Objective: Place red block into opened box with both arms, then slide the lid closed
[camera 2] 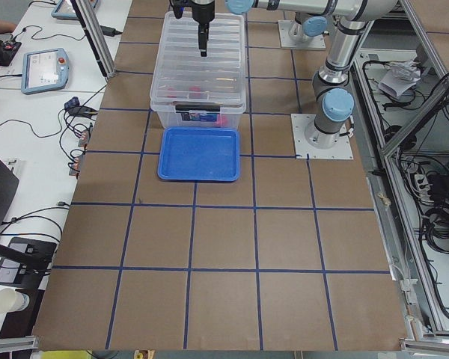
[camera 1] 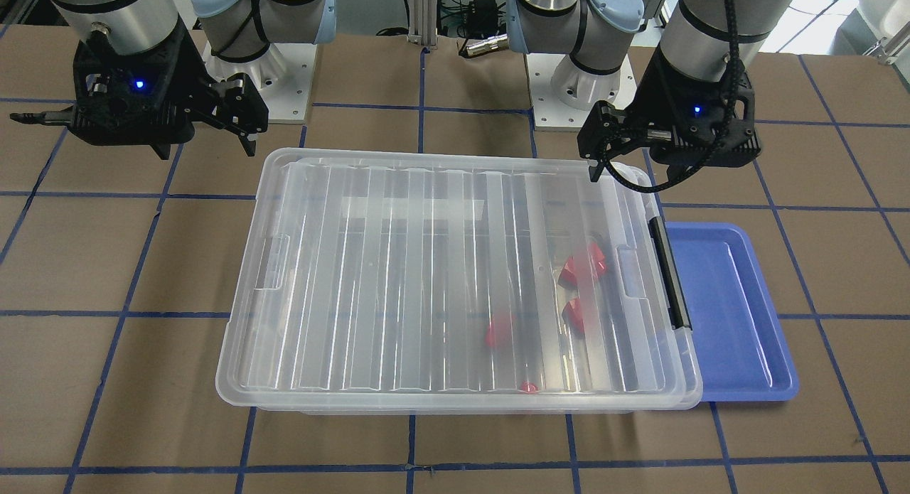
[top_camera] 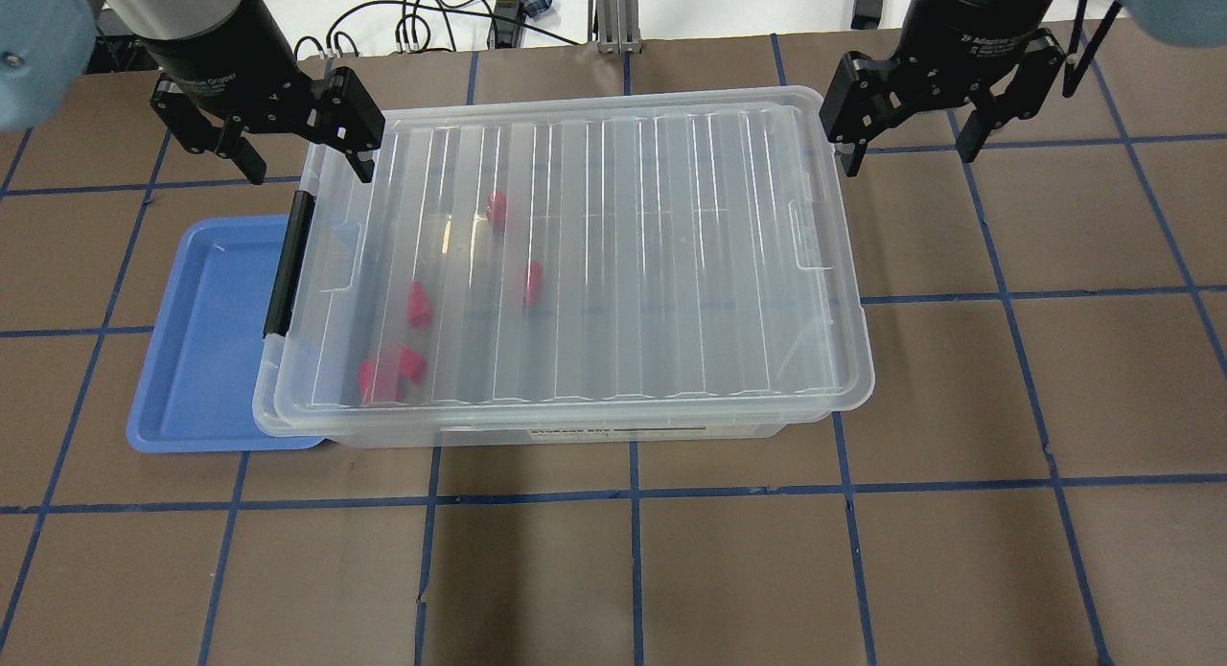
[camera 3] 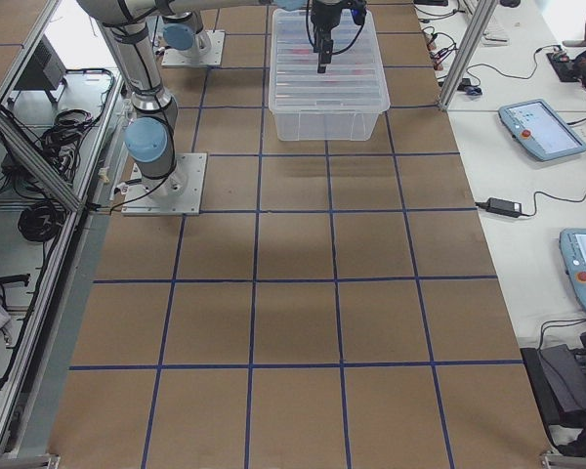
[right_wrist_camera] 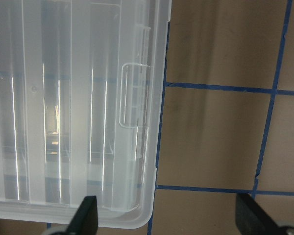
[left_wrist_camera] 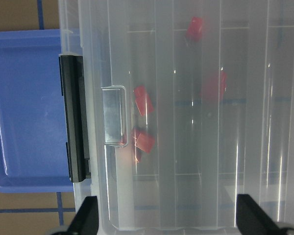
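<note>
The clear box (top_camera: 575, 428) stands mid-table with its ribbed clear lid (top_camera: 623, 264) lying flat over it and covering the opening. Several red blocks (top_camera: 419, 304) show through the lid at the clasp end, also in the left wrist view (left_wrist_camera: 143, 100) and the front view (camera 1: 583, 266). My left gripper (top_camera: 302, 158) hangs open above the corner by the black clasp (top_camera: 278, 278), holding nothing. Over the opposite end's corner my right gripper (top_camera: 909, 149) is open and empty too. Both wrist views show spread fingertips (left_wrist_camera: 85, 218) (right_wrist_camera: 85, 218) above the lid.
An empty blue tray (top_camera: 201, 359) lies against the clasp end of the box, partly under its rim. Brown table (top_camera: 1007, 407) with blue tape lines surrounds the box. The arm bases (camera 1: 270, 89) stand behind the box in the front view.
</note>
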Controlling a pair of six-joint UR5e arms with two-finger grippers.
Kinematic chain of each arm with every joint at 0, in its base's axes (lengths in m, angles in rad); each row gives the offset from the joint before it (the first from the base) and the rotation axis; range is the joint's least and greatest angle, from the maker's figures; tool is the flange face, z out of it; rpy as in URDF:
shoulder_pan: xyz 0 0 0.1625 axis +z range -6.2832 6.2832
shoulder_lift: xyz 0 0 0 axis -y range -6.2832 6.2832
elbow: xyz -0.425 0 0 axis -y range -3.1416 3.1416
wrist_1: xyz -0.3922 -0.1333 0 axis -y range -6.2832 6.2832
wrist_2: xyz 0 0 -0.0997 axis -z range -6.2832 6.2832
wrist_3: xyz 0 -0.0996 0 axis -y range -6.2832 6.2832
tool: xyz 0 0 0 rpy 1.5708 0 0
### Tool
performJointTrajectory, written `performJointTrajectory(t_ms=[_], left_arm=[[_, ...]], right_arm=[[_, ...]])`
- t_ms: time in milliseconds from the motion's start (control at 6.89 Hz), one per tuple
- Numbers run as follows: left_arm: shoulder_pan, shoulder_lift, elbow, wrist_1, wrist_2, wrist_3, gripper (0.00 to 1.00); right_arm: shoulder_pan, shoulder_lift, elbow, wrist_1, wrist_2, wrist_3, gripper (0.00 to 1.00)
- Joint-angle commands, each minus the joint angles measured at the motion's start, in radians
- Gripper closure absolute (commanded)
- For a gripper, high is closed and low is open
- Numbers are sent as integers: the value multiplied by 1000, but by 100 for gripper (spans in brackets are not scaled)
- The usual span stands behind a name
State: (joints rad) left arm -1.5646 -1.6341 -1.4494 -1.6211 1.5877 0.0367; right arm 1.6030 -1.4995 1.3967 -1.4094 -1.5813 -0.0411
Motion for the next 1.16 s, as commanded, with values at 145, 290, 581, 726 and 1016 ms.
performJointTrajectory(t_ms=[145,290,581,726,1016], left_arm=[[0,0,-2,7,0,5,0],[0,2,-2,6,0,5,0],[0,3,-3,4,0,5,0],[0,3,-6,9,-9,3,0],[0,13,-9,-8,1,3,0]], right_arm=[[0,13,-1,-39,3,4,0],[0,12,2,-39,3,7,0],[0,8,4,-37,-2,12,0],[0,8,5,-37,3,12,0],[0,5,5,-36,1,12,0]])
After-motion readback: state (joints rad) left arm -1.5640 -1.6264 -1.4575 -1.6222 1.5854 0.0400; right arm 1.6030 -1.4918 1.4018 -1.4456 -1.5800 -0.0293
